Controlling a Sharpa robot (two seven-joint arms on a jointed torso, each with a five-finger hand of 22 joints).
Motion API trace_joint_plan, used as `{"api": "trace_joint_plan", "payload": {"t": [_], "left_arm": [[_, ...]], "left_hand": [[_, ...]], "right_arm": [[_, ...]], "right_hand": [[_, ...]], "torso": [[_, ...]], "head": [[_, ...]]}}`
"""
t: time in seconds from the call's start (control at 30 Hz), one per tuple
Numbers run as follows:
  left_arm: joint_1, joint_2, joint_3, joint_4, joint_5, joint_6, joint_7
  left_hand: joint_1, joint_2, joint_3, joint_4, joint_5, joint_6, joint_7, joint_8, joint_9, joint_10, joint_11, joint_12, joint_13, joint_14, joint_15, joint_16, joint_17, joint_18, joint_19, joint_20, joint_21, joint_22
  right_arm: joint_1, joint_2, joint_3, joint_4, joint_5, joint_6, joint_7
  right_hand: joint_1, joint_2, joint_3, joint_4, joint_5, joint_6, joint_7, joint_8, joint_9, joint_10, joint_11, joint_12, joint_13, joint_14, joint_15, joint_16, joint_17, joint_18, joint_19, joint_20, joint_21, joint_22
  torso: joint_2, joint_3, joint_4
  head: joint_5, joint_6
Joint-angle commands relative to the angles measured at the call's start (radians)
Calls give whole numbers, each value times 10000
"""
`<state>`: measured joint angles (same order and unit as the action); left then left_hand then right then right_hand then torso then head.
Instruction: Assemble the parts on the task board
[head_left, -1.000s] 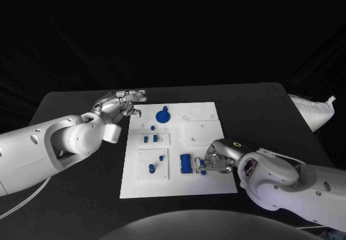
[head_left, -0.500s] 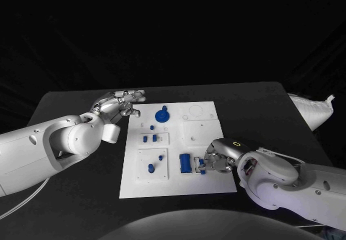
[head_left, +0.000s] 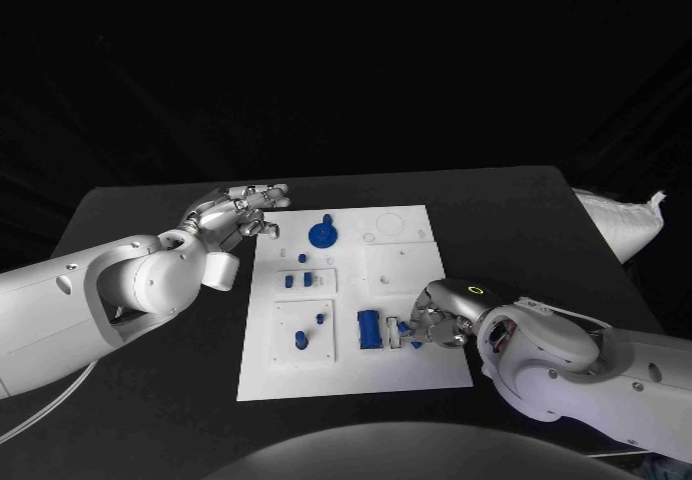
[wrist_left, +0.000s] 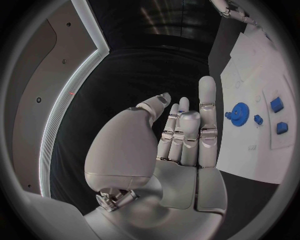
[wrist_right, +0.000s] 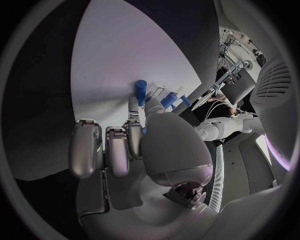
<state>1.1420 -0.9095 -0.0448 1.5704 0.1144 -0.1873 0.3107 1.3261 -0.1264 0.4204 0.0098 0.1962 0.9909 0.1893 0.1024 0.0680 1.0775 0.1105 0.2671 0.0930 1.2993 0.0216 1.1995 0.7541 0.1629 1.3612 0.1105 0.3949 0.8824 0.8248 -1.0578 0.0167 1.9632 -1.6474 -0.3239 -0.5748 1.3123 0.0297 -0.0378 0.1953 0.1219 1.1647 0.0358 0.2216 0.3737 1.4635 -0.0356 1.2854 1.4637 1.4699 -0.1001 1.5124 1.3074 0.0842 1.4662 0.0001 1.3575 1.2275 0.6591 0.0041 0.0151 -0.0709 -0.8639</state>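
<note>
On task board (head_left: 404, 365) (near edge), right hand (head_left: 433, 325) at blue part (head_left: 372, 328).

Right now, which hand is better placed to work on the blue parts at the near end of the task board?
The right hand: its fingers are already at the blue parts there. The left hand is open, beside the far corner of the task board.

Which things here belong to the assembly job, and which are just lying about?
Belongs to the job:
task board
blue gear
blue cylinder
small blue parts
right robot hand

Just lying about:
white bag at the table's edge
black table
</note>
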Motion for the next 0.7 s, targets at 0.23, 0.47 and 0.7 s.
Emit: {"api": "trace_joint_plan", "payload": {"t": [0.23,0.47,0.7], "left_arm": [[-7,18,3,18,36,227,-2],[-8,13,3,22,36,238,-16],[-9,1,3,29,36,260,-50]], "left_hand": [[-41,37,-37,-38,27,-50,13,17,-7,-58,8,35,16,-57,-14,-17,-9,166,-88,13,-44,-14],[-41,37,-37,-38,27,-50,13,17,-7,-58,8,35,16,-57,-14,-17,-9,166,-88,13,-44,-14],[-43,37,-40,-38,26,-56,16,17,-7,-67,10,40,15,-60,-13,-18,-16,166,-89,13,-46,-16]], "right_arm": [[-12,13,-2,-22,46,58,40],[-12,21,-1,-37,-120,203,-5],[-12,8,0,36,-1218,405,36]], "right_hand": [[-334,-250,58,192,29,21,5,-65,56,369,-34,-69,-537,827,-31,29,1734,-149,85,10,-21,8],[71,-325,296,-57,-10,6,-15,-90,102,361,-55,-82,-531,827,-50,27,1736,-145,80,-3,-34,-2],[291,-557,486,-253,-329,-89,48,-193,109,319,2,-152,-549,816,-14,-5,1693,-138,49,16,-84,-55]], "torso": [[3,-11,10],[-9,-8,14],[9,4,16]], "head": [[1,57],[-3,75],[-4,106]]}}
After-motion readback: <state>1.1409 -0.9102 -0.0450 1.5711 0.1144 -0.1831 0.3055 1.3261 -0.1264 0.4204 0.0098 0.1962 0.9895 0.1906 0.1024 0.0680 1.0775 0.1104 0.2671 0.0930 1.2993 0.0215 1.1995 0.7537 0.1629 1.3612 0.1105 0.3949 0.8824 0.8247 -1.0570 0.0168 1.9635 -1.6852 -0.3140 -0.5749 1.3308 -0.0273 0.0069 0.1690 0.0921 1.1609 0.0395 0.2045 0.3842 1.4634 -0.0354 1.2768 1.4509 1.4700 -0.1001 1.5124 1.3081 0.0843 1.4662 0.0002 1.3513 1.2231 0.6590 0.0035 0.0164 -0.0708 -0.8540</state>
